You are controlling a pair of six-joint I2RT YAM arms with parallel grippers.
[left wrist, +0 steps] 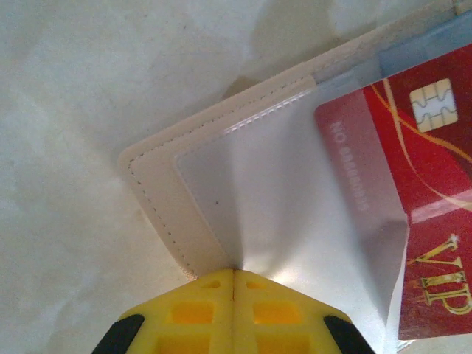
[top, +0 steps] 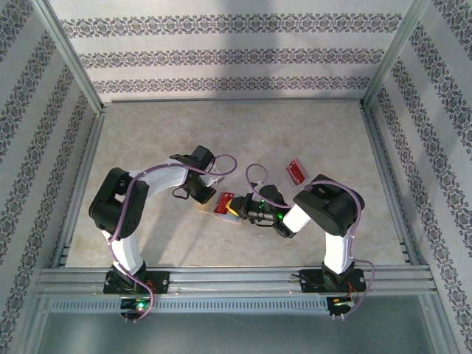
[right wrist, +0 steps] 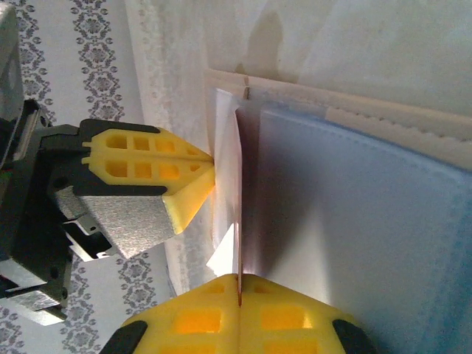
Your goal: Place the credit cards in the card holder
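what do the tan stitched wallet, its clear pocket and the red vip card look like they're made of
Tan folding wallet: probably leather or faux leather, matte, with a stitched edge. Clear pocket: thin frosted plastic film, translucent and creasing. Red rectangular card: likely stiff glossy plastic, gold chip and print.

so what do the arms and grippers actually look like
Both the left arm and right arm have white links, bulky black joints and black bases, with a lilac cable looped along each. Green lights glow at the left base and by the right wrist. The left gripper and right gripper have yellow fingers moulded with rectangular cut-outs on black mounts.
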